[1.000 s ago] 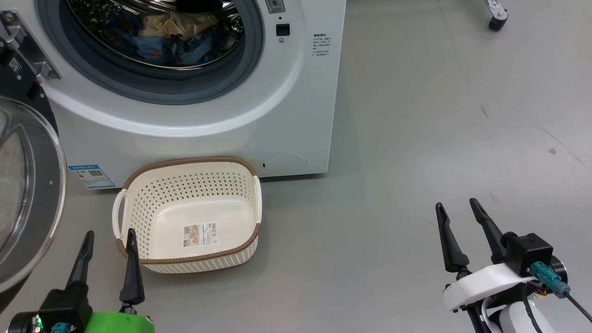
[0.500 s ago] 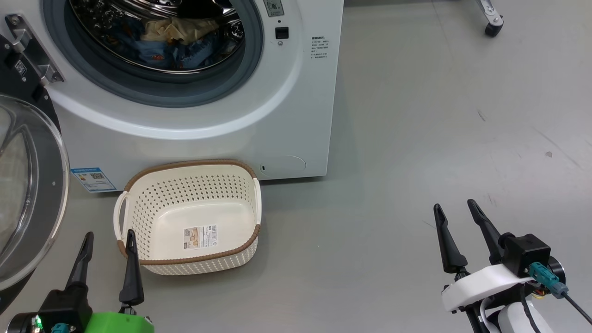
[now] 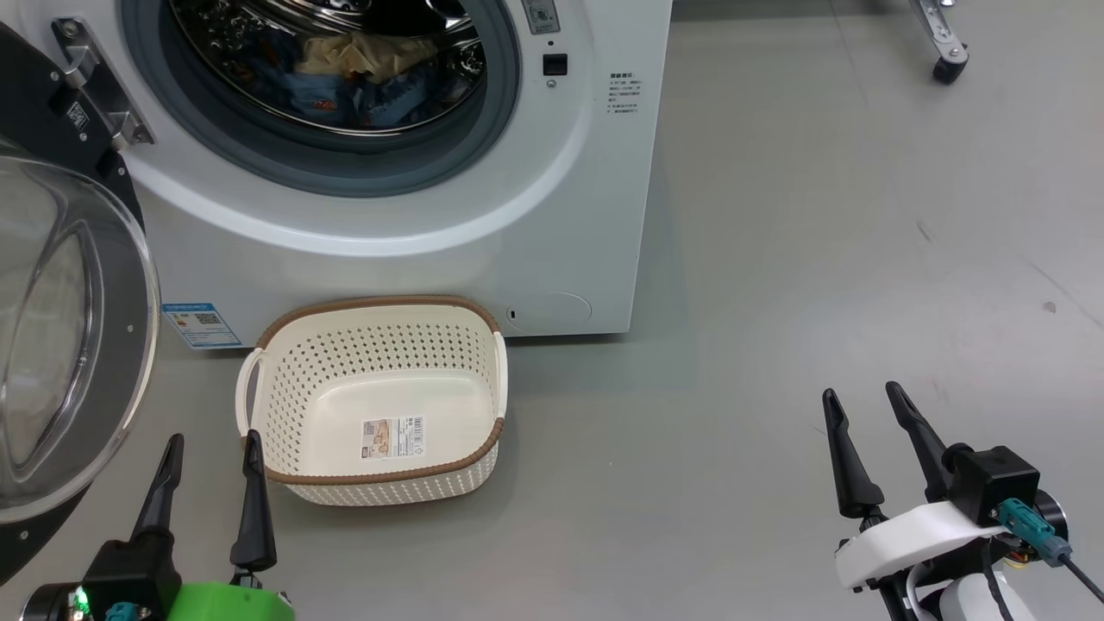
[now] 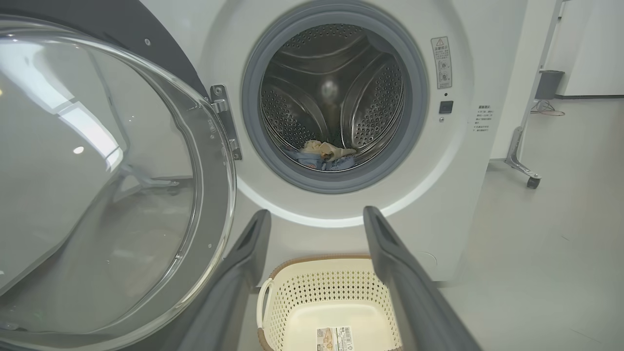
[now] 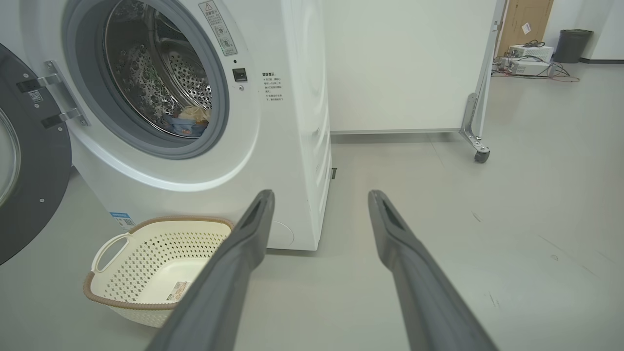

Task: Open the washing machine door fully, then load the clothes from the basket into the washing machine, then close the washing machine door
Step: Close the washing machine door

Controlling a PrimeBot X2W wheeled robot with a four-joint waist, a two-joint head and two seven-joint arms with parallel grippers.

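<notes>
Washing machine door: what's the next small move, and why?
Probably bring the left gripper to the washing machine door and start swinging it shut. The basket is empty, the clothes lie in the drum, and the door stands wide open beside that gripper. The right gripper, also open and empty, is farther off.

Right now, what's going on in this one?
The washing machine door stands swung open to the left. The clothes already lie in the steel drum of the washing machine, and the basket on the floor in front is empty. Both arms' jaws are open, hold nothing and hang back from the machine; closing the door remains.
</notes>
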